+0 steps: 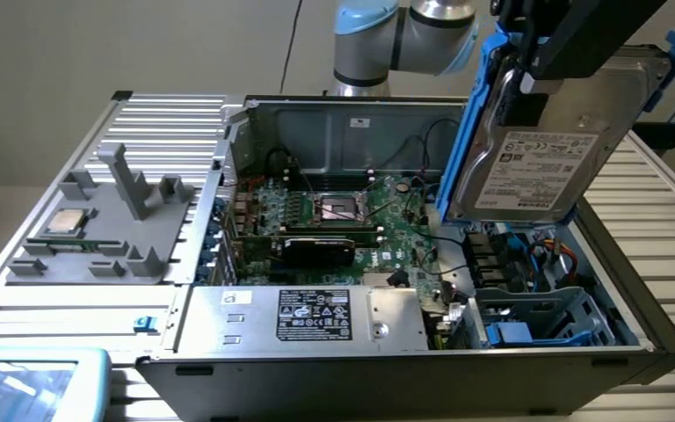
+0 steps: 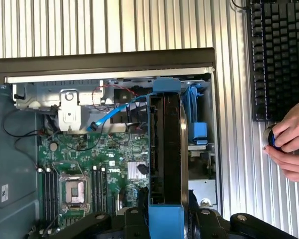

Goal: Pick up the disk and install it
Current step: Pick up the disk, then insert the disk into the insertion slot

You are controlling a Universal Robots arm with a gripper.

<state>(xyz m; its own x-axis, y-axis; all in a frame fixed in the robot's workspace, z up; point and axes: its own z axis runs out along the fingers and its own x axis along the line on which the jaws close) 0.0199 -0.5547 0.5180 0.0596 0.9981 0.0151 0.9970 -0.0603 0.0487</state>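
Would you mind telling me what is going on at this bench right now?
A robot arm's pincer is clamped on the hard drive in its blue carrier, holding it on edge above the open computer case, over the drive cage beside the motherboard. The drive is not yet seated. Nearby, a person's hand holds a small round object next to a keyboard.

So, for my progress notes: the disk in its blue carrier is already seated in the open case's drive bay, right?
Not seated. The disk in its blue carrier is held by the claw, raised above the drive bay of the open case; the exterior view shows it.
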